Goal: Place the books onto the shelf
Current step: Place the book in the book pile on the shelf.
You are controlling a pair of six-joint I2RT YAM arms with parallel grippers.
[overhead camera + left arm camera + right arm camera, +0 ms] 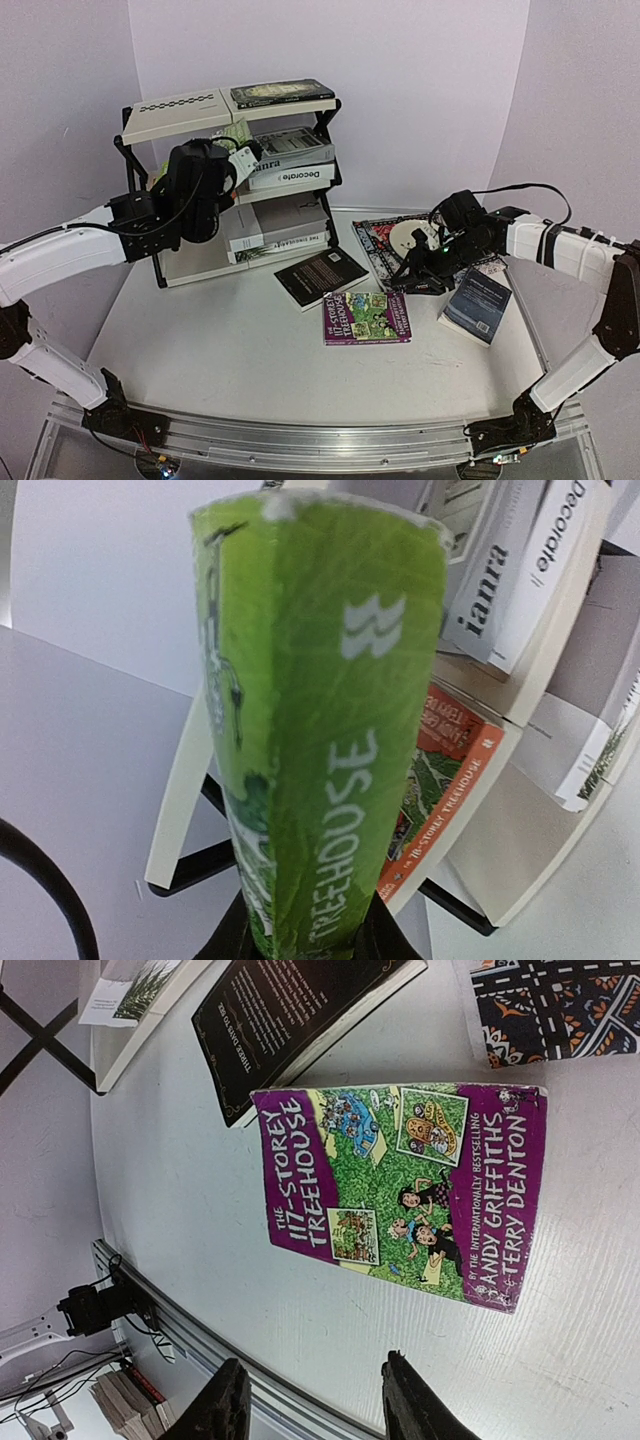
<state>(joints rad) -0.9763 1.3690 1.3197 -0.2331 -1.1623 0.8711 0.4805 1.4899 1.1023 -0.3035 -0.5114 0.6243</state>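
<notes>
Top view: left tool (240,152) pinches the green Treehouse book (237,132) at the middle tier of the shelf (175,110), just beside the ianra book (292,150) and the Decorate book (290,177). Looks like mid-insertion. Right tool (412,278) hovers low over the bench (230,350), between the placemat (380,235) and the purple 117-Storey Treehouse book (366,317). Black book (322,276) and dark blue book (478,305) lie flat on the bench, not yet shelved.

Left wrist: green Treehouse book (320,730) is gripped at one end, on edge, spine toward the camera. That's probably to feed it in as a thin profile. Orange Treehouse book (440,780) already lies on the tier behind it.

Right wrist: fingers (225,1405) are spread with nothing between them. Purple 117-Storey Treehouse book (405,1190) lies face-up just ahead and is the likely next pick. Flat on the bench, it'll need an edge grab.
</notes>
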